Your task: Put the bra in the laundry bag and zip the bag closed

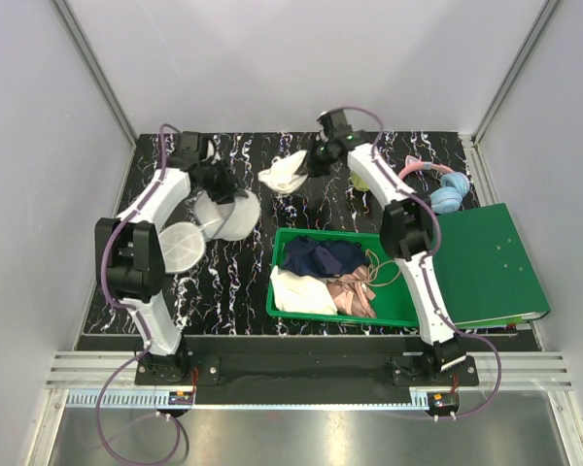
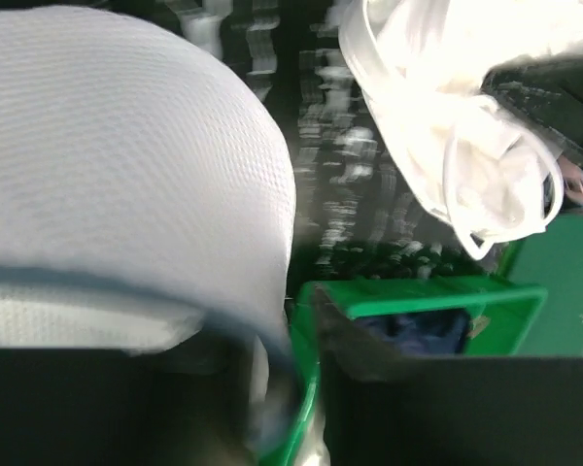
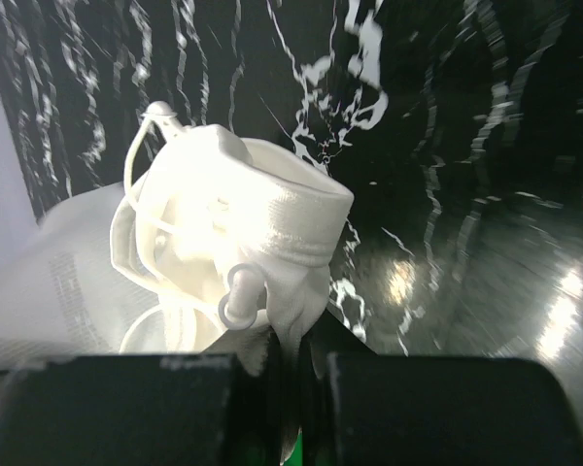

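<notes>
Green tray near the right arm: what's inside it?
The green tray holds a dark navy garment, a cream cloth and a pink-beige satin garment. Anything beneath these clothes is covered and cannot be seen.

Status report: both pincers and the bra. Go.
Right pincer shut on the bra. Left pincer at the laundry bag rim, grip unclear. Bag lying open, unzipped. Green tray nearby, not between them.

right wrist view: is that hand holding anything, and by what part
Yes. The right hand is shut on the bra, pinching bunched fabric at its edge, right beside a strap ring. The rest of the bra sticks out past the fingertips.
</notes>
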`<state>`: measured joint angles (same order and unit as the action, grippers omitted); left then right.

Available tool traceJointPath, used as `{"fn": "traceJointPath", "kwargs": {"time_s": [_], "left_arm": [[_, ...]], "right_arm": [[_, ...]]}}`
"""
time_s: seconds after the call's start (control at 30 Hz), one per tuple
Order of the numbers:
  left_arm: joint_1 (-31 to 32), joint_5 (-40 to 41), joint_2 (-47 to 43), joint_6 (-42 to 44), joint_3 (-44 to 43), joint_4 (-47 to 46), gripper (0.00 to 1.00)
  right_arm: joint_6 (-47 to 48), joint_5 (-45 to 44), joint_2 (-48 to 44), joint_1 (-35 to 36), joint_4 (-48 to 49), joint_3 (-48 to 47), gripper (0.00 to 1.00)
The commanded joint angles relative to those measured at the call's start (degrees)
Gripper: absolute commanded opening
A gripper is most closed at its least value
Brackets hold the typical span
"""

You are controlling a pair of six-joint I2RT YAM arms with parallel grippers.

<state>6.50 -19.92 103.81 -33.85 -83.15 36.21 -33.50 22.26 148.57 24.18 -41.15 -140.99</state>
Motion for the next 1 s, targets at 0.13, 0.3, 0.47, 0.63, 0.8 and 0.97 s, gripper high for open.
{"fn": "traceJointPath", "kwargs": {"time_s": [0.13, 0.3, 0.47, 0.63, 0.8, 0.97], "left_arm": [[2.74, -0.75, -13.57, -0.34, 4.47, 2.38, 0.99], [-6.13, 2.86, -27.86, 0.36, 20.65, 4.22, 0.93], [-20.28, 5.07, -27.62, -6.22, 29.09, 6.42, 0.90], [-24.60, 11.81, -26.29, -9.57, 29.98, 6.95, 0.90], [-25.40, 13.24, -20.15, -11.07, 27.96, 6.16, 0.85], [-25.57, 13.78, -12.24, -11.06, 26.99, 2.56, 0.78]], "right_arm": [[7.83, -7.05, -15.32, -1.07, -9.29, -5.87, 0.00], [11.68, -6.35, -16.65, 0.07, -12.73, -8.95, 0.00], [11.88, -4.69, -16.47, 5.86, -12.38, -11.32, 0.00], [10.38, -4.51, -15.07, 12.19, -11.94, -14.05, 0.00], [11.43, -5.21, -11.47, 17.55, -11.06, -17.20, 0.00], [10.73, -3.80, -7.43, 19.58, -9.39, -18.62, 0.00]]}}
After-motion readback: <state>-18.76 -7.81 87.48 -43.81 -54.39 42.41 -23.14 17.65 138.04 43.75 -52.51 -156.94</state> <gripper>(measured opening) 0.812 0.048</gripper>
